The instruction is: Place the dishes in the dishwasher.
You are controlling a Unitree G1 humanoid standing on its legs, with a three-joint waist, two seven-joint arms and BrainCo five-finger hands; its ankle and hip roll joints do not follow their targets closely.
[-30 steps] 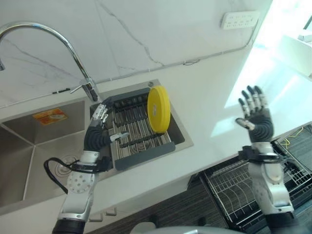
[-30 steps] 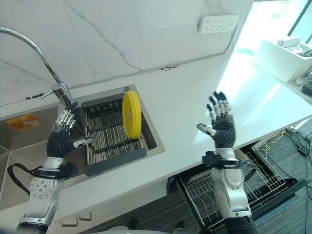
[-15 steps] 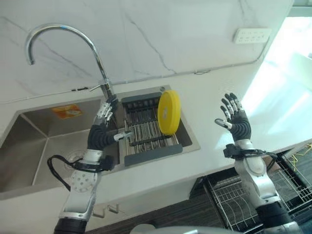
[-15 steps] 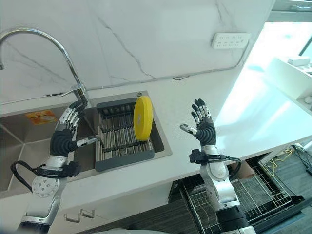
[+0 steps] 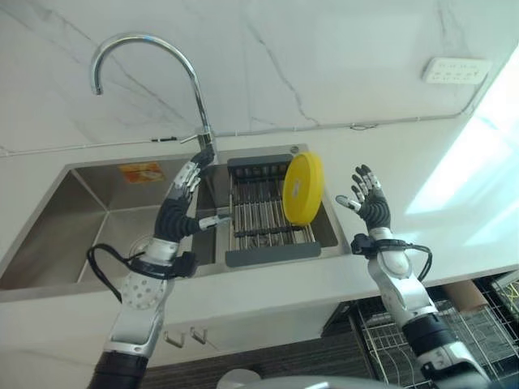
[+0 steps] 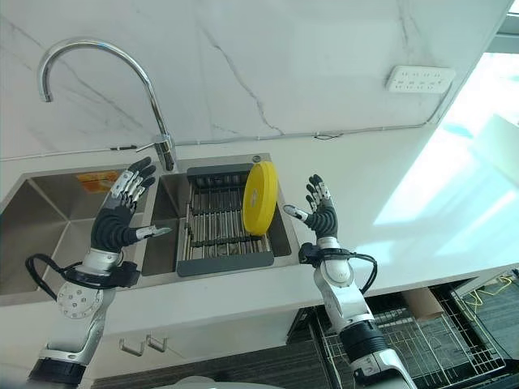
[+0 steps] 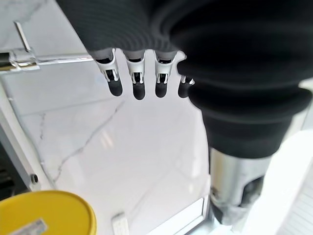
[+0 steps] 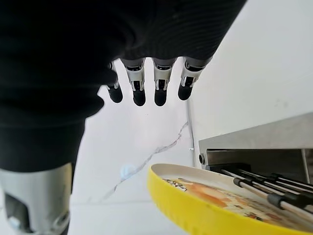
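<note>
A yellow plate stands on edge in the sink rack. Both robot hands, left and right, hover released, fingers spread, flanking it.

White marble wall, possibly sunlit white counter.

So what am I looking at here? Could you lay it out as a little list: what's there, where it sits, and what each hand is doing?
Setting: white counter with a steel double sink and a curved tap
Dish: yellow plate, standing on edge in the dish rack
Rack position: in the sink's right-hand basin
Left hand: open, fingers spread, raised over the sink left of the rack, holding nothing
Right hand: open, fingers spread, raised just right of the plate, not touching it
Dishwasher: wire basket pulled out below the counter
Task state: plate not yet picked up
</note>
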